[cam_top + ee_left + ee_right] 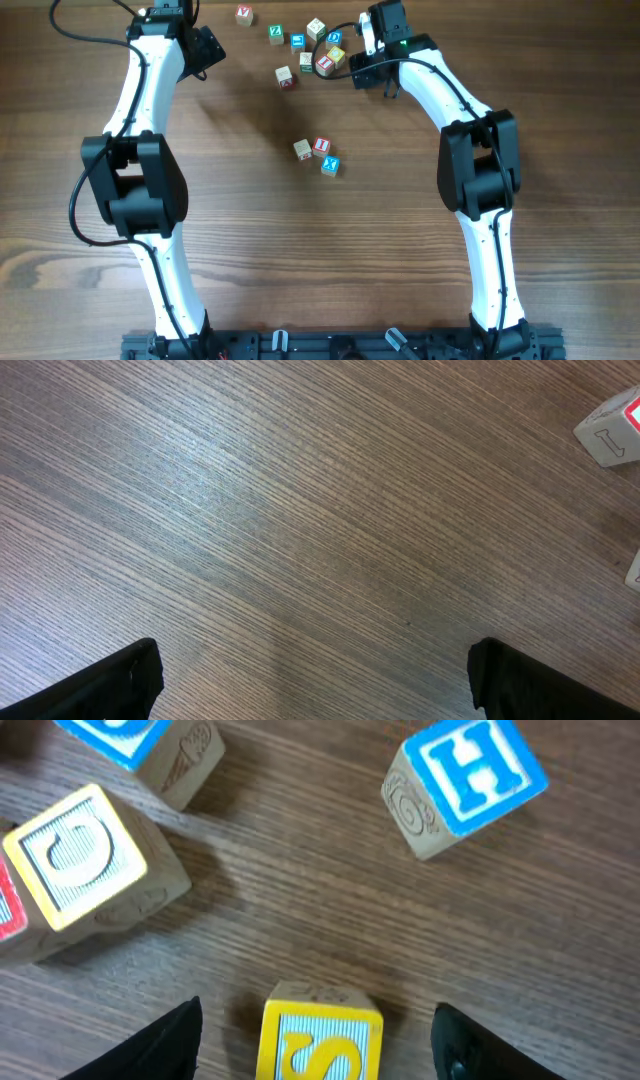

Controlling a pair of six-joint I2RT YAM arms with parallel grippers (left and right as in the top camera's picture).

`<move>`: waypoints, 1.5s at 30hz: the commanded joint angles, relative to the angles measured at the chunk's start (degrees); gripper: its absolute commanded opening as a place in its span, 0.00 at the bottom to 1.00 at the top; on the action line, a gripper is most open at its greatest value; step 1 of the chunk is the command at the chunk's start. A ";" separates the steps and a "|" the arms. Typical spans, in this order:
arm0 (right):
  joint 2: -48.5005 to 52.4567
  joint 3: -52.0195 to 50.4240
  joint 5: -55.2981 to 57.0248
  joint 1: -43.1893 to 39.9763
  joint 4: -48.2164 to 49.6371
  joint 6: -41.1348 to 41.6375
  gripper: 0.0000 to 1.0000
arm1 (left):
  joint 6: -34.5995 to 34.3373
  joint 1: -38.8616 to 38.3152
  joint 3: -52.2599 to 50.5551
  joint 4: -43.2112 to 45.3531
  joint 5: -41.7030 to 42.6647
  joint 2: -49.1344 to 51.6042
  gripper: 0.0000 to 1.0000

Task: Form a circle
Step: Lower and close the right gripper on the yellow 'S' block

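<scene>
Three small letter cubes huddle in the middle of the table: a cream one [302, 150], a white one with a red letter [321, 146] and a blue X cube [330, 166]. My right gripper [352, 70] is at the back among the loose cubes. In the right wrist view it [316, 1016] stands open around a yellow S cube [320, 1042], with a gap on each side. A yellow C cube [75, 855] lies to its left and a blue H cube [465, 780] beyond on the right. My left gripper [205, 48] [315, 680] is open over bare wood at the back left.
Several other letter cubes are scattered along the back, among them a red one [244, 14], a green one [275, 33] and a cream one [286, 77]. A white cube [612, 430] shows at the upper right of the left wrist view.
</scene>
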 commanded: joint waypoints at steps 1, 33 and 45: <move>-1.27 -0.31 0.24 -0.24 0.70 0.07 0.68 | -0.57 0.31 0.96 0.13 -0.09 -0.09 1.00; -4.74 -0.26 1.07 -0.24 -2.54 0.02 0.49 | -0.57 0.31 0.96 0.13 -0.09 -0.09 1.00; -2.89 -0.48 1.05 -0.24 -3.85 0.09 0.42 | -0.57 0.31 0.96 0.13 -0.09 -0.09 1.00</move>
